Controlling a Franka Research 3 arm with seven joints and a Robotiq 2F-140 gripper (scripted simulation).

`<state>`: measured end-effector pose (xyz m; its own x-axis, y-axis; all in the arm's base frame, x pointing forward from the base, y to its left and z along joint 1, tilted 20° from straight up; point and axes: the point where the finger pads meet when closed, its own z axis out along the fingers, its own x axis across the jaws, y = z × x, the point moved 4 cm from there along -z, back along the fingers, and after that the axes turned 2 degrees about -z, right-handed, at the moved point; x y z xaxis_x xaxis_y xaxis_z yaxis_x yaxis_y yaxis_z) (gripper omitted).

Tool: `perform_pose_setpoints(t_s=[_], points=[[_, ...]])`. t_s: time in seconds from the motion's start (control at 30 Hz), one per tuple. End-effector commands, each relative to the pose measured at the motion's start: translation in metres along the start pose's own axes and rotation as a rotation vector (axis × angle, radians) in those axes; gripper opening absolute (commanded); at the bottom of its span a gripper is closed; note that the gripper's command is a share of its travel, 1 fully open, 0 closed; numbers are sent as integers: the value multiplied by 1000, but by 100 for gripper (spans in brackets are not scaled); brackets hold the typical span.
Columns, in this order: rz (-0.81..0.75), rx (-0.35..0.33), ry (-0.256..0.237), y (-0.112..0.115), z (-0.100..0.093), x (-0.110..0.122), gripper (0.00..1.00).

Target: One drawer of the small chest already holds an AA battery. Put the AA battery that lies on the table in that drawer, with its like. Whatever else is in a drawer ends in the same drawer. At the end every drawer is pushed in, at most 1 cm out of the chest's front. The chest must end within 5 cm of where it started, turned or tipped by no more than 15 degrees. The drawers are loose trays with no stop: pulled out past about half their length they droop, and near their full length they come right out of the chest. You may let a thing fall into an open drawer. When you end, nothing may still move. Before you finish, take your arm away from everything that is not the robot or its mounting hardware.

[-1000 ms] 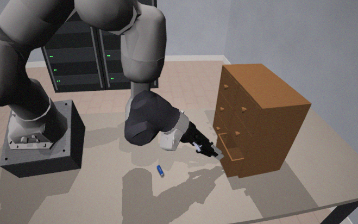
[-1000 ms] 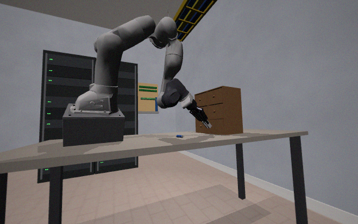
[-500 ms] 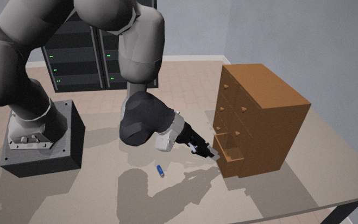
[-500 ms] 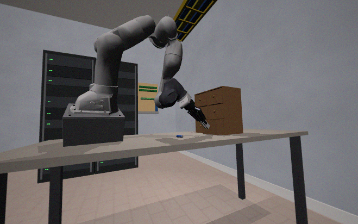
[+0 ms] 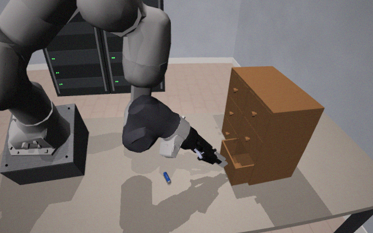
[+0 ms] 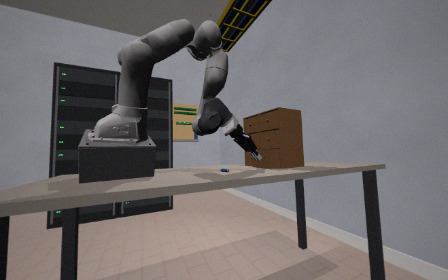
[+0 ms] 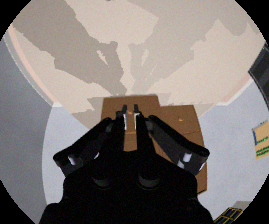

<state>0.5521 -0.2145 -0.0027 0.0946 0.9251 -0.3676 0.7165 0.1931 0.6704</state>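
The blue AA battery (image 5: 167, 177) (image 6: 224, 170) lies on the table, left of the chest and apart from my gripper. The brown chest (image 5: 274, 92) (image 6: 284, 132) (image 7: 181, 121) stands at the right with two columns of drawers. Its bottom drawer (image 5: 238, 163) (image 7: 113, 104) on the near column is pulled partly out. The part of its inside that shows is bare. My gripper (image 5: 222, 162) (image 6: 258, 157) (image 7: 130, 110) is at the front of this drawer, shut on its knob, which the fingers hide. The other drawers are pushed in.
The arm's dark base block (image 5: 44, 156) (image 6: 115, 160) stands at the left of the table (image 5: 341, 173). The table's right and front edges are close to the chest. Server racks (image 5: 77, 66) stand behind on the floor.
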Motion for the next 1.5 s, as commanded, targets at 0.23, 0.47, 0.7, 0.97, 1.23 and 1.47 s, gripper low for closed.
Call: perform_pose_setpoints(t_s=[0.23,0.47,0.7,0.97,1.23,1.47], points=[[-3,0,-1,-1,-1,-1,8],[-3,0,-1,-1,-1,-1,8],[-3,0,-1,-1,-1,-1,15],[-3,0,-1,-1,-1,-1,20],[-3,0,-1,-5,-6,-1,20],[-3,0,-1,-29,-29,0,20]])
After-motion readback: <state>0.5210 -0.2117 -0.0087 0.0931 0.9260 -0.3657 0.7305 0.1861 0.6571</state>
